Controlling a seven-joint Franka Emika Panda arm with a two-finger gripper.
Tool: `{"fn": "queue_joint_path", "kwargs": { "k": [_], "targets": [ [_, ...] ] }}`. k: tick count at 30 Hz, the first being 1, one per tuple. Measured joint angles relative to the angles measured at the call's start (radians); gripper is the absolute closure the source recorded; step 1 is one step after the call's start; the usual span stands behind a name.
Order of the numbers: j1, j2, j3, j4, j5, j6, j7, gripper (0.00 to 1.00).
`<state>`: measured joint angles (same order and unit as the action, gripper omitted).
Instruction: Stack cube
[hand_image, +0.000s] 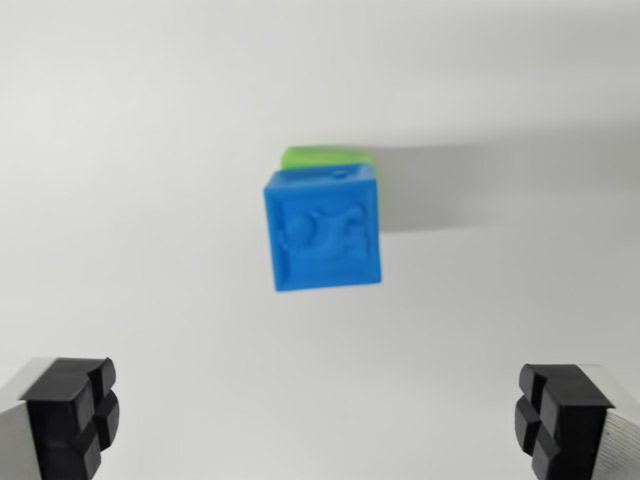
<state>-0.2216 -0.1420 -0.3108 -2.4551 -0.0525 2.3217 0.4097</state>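
Observation:
A blue cube with an embossed top face sits at the middle of the wrist view. Just behind it, a strip of a green cube shows; the blue cube covers most of it, and I cannot tell from this angle whether it rests on top of the green one. My gripper is open, its two black fingertips at the lower corners of the view, wide apart and nearer the camera than the cubes. Nothing is between them.
The cubes stand on a plain white surface. A soft grey shadow stretches to the wrist view's right of the cubes.

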Motion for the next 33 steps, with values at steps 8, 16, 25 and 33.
{"fn": "queue_joint_path", "kwargs": {
  "k": [8, 16, 25, 33],
  "targets": [
    [0.000, -0.051, 0.004, 0.038, -0.015, -0.088, 0.013, 0.00],
    [0.000, -0.092, 0.009, 0.082, -0.023, -0.171, 0.020, 0.00],
    [0.000, -0.122, 0.016, 0.131, -0.026, -0.249, 0.025, 0.00],
    [0.000, -0.136, 0.019, 0.162, -0.028, -0.294, 0.027, 0.00]
  ]
}}
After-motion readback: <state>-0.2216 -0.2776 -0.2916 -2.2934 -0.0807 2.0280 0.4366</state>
